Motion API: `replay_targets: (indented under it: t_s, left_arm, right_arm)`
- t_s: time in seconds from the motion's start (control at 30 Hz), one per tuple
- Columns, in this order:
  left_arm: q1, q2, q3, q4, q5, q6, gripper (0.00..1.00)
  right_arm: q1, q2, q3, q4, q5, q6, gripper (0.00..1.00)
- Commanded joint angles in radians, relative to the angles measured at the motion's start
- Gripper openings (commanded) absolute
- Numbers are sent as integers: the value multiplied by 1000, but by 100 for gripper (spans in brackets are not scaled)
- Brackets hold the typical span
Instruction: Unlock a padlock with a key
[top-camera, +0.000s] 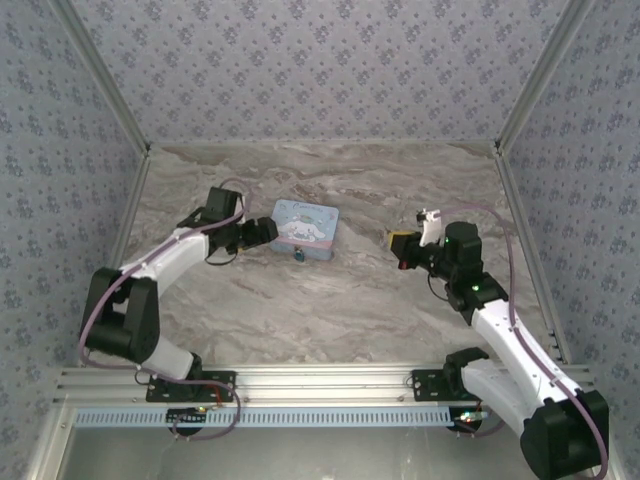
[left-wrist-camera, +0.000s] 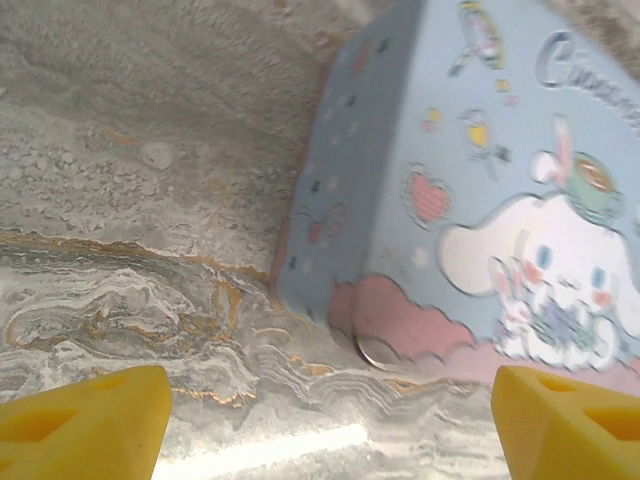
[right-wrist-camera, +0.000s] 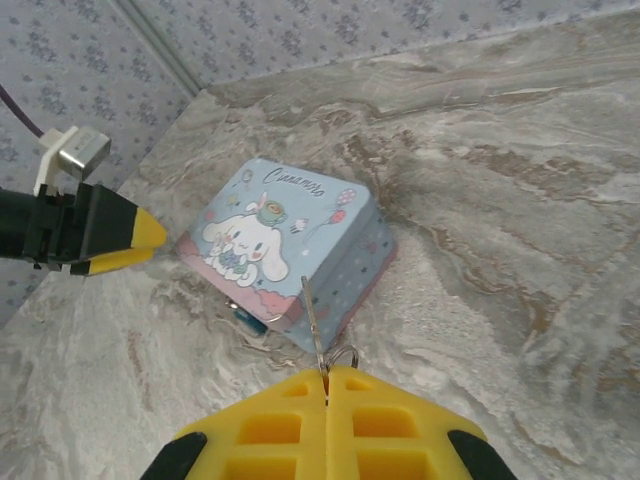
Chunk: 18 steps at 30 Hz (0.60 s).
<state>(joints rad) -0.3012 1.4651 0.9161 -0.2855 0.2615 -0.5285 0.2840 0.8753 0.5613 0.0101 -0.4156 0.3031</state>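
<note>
From above, the left pincer (top-camera: 262, 234) stands spread at the left end of the light-blue rectangular tin with a cartoon lid (top-camera: 305, 226). The tiny blue padlock (top-camera: 299, 256) sits at the tin's near edge on the marbled table (top-camera: 330, 310), well apart from the right pincer (top-camera: 398, 243).

The left wrist view confirms the yellow fingers are released and grasp nothing.

The right wrist view adds finer detail: a thin metal key (right-wrist-camera: 314, 322) clenched in the right pincer. The key looks secured; reaching the padlock, inserting and turning remain.
</note>
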Motion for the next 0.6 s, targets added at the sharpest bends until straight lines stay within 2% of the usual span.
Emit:
replay_targets:
  t_s: [0.0,0.33,0.57]
  left_arm:
    - [-7,-112,-65,124,31,64,84]
    - [-119,-342,-297,406,40,182,87]
    - [-121,-385,-384,457,101,155,89]
  right_arm:
    - [50,38,52,45,-5,16,0]
    - [200,247,123,221,9,147,0]
    - [211,402,198,229,-38,318,0]
